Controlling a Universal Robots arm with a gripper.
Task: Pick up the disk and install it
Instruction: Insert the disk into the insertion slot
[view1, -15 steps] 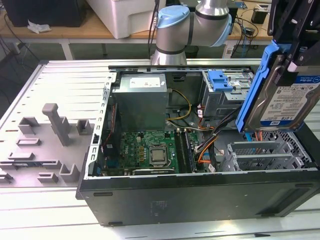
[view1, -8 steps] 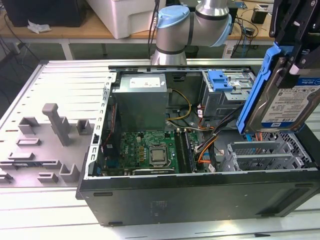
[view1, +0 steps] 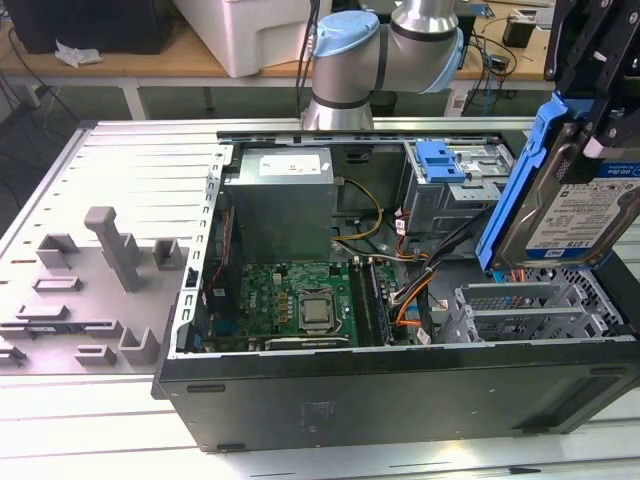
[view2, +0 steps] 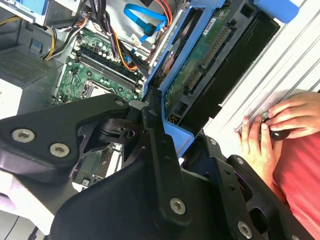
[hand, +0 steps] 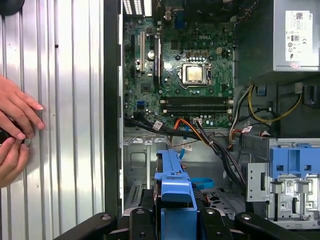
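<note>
Gripper (view1: 598, 115) clamped on the disk (view1: 575, 215), holding it tilted on edge above the open computer case (view1: 400, 390) at the exterior view's right; pickup looks done, and installing would call for squaring its blue carrier (view1: 520, 170) to the drive cage (view1: 470, 185).

There is one disk (view1: 575, 215), one open computer case (view1: 400, 390), one motherboard (view1: 290, 295) and one grey power-supply box (view1: 280, 200). Two hands (hand: 19, 111), one worktop (hand: 65, 100).
</note>
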